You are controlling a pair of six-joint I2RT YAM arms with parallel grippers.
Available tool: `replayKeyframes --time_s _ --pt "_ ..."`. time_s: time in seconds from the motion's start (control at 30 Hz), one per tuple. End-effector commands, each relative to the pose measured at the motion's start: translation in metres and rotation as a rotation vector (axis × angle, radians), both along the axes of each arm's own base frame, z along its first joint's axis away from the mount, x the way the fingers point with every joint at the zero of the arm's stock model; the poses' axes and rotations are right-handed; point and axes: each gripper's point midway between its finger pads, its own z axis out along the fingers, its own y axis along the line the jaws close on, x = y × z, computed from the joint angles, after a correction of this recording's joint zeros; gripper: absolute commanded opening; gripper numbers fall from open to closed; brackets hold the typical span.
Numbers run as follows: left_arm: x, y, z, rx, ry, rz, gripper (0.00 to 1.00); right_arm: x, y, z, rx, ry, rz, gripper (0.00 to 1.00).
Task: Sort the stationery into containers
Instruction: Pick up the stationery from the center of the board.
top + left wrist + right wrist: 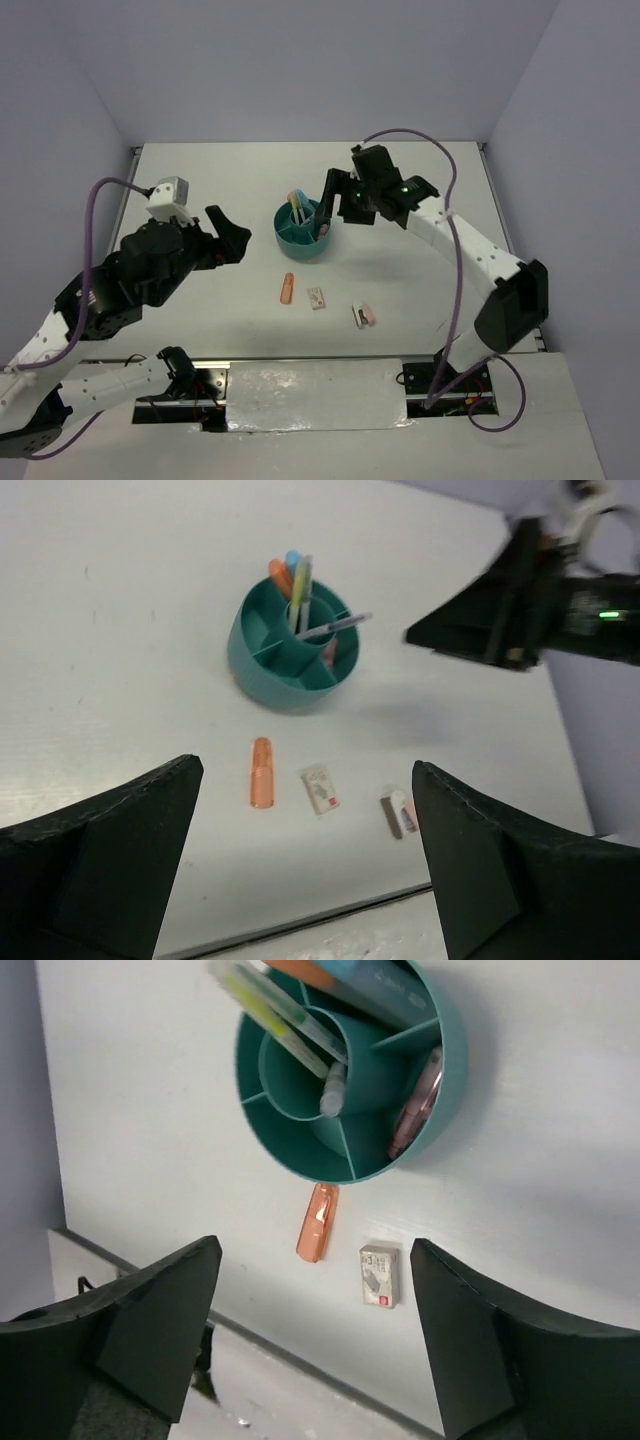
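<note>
The teal organiser bowl (300, 240) stands mid-table and holds orange and light-blue markers, a yellow-green pen, a grey pen and a pink item (418, 1100). It also shows in the left wrist view (265, 675) and the right wrist view (455, 1050). In front of it on the table lie an orange marker (288, 289), a white eraser (317, 297) and a small pink-and-dark piece (362, 316). My right gripper (340, 212) hangs open and empty just above the bowl's right rim. My left gripper (232, 228) is open and empty, raised left of the bowl.
The loose pieces show in the left wrist view: orange marker (261, 771), eraser (320, 787), pink piece (398, 811). The table's front edge runs just below them. Grey walls close in the back and sides.
</note>
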Motion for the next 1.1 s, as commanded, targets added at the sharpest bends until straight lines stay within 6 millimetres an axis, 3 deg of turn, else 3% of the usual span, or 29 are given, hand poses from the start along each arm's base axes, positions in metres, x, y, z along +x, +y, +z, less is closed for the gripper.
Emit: replayKeyframes --time_s 0.0,0.03,0.07,0.13,0.17,0.2,0.33,0.4,0.43,0.57,0.7,0.77,1.07 --pt "0.006 -0.002 -0.04 0.07 0.122 0.054 0.99 -0.025 -0.028 0.011 -0.124 -0.109 0.012 0.87" --pt "0.008 -0.007 -0.052 0.094 0.159 0.056 0.99 -0.029 -0.034 0.009 -0.143 -0.121 0.004 0.87" --pt "0.008 -0.01 -0.064 0.114 0.19 0.048 0.99 -0.037 -0.043 -0.009 -0.176 -0.11 -0.006 0.87" --pt "0.011 -0.019 -0.086 0.156 0.247 0.042 0.99 -0.047 -0.051 0.0 -0.134 -0.155 -0.027 0.87" --pt "0.01 -0.024 -0.101 0.174 0.284 0.021 0.99 -0.056 -0.058 -0.014 -0.144 -0.135 -0.029 0.87" --pt "0.01 -0.029 -0.11 0.183 0.305 0.01 0.99 -0.062 -0.061 -0.008 -0.12 -0.157 -0.03 0.87" --pt "0.016 -0.052 -0.157 0.232 0.393 -0.037 0.98 -0.077 -0.069 -0.016 -0.105 -0.152 -0.034 0.86" --pt "0.021 -0.067 -0.174 0.219 0.396 -0.07 0.94 -0.085 -0.072 -0.022 -0.103 -0.136 -0.029 0.85" --pt "0.023 -0.07 -0.193 0.252 0.42 -0.08 0.9 -0.087 -0.072 -0.017 -0.085 -0.15 -0.026 0.84" --pt "0.044 -0.088 -0.218 0.255 0.418 -0.077 0.82 -0.097 -0.076 -0.012 -0.057 -0.17 -0.019 0.82" --pt "0.059 -0.099 -0.242 0.277 0.441 -0.094 0.79 -0.103 -0.08 -0.003 -0.052 -0.198 -0.007 0.82" --pt "0.062 -0.099 -0.264 0.323 0.48 -0.084 0.77 -0.107 -0.084 0.0 -0.062 -0.208 0.003 0.82" --pt "0.049 -0.093 -0.328 0.382 0.599 -0.074 0.65 -0.11 -0.088 0.016 -0.058 -0.251 0.018 0.82"
